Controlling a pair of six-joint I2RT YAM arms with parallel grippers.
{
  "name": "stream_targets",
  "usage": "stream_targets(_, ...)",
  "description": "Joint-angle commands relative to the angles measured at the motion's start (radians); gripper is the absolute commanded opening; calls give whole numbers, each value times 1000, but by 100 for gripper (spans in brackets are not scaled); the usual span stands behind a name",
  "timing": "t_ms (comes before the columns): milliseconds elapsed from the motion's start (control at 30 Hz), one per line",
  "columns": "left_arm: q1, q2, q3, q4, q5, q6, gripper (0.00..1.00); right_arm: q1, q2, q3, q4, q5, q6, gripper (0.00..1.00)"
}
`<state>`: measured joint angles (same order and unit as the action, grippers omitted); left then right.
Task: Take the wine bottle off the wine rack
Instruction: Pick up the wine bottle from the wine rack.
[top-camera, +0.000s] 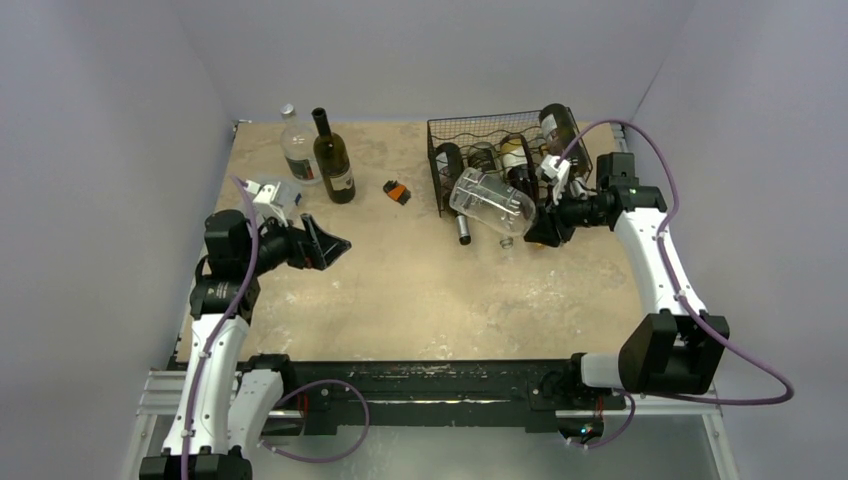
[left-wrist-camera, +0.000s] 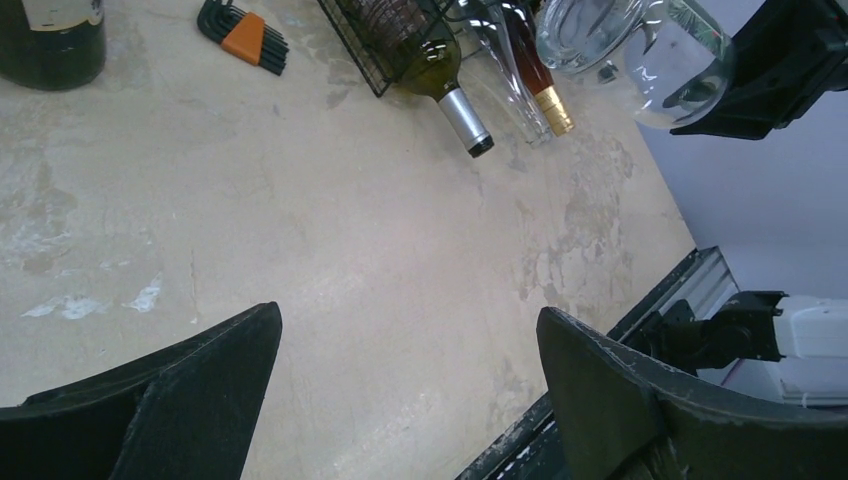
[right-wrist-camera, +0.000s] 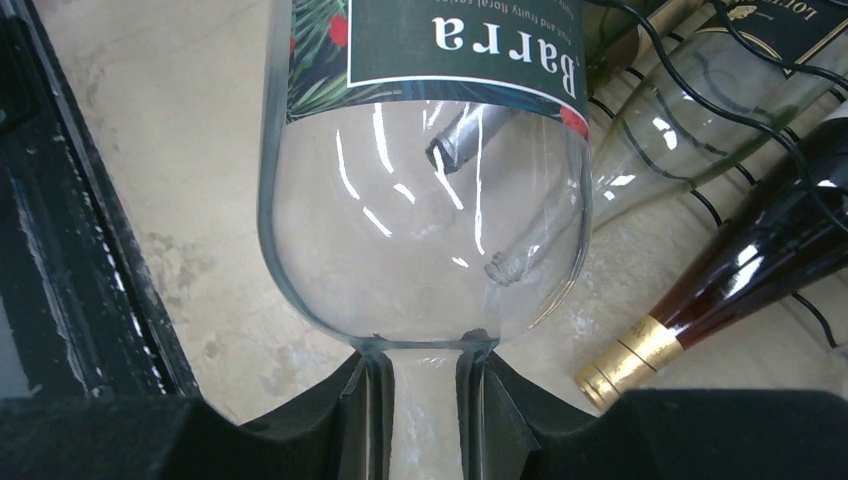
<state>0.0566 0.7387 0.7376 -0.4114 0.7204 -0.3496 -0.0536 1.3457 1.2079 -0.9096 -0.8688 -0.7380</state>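
Only the right wrist view reads "Barra": the right hand (right-wrist-camera: 425, 385) pinches the clear glass wine bottle (right-wrist-camera: 420, 230) by its neck, seemingly off the black wire-mesh rack (top-camera: 485, 117) at one o'clock; the left hand (left-wrist-camera: 408, 315) is spread wide.

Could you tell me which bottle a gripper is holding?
The clear Barra-labelled bottle, clamped by its neck in the right gripper; the rest lie in the wine rack or stand apart.

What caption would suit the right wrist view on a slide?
Right gripper shut on the neck of a clear wine bottle, held in front of the wine rack.
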Motion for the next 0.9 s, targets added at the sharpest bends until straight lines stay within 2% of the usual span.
stream_targets(0, -2, 15, -7, 69, 90, -26, 100, -4, -115, 55, 32, -91, -147, 0)
stream_targets(367, -47, 81, -32, 178, 200, -135, 100, -3, -129, 91, -215, -17, -467, 0)
stream_targets(567, -184, 73, -36, 187, 150, -155, 100, -2, -138, 96, -290, 41, -600, 0)
stream_targets(733, -235, 53, -94, 321, 156, -289, 100, 7, -150, 90, -325, 114, -718, 0)
stream_targets(867, -290, 50, -107, 345, 132, -331, 100, 15, -170, 74, -336, 162, -810, 0)
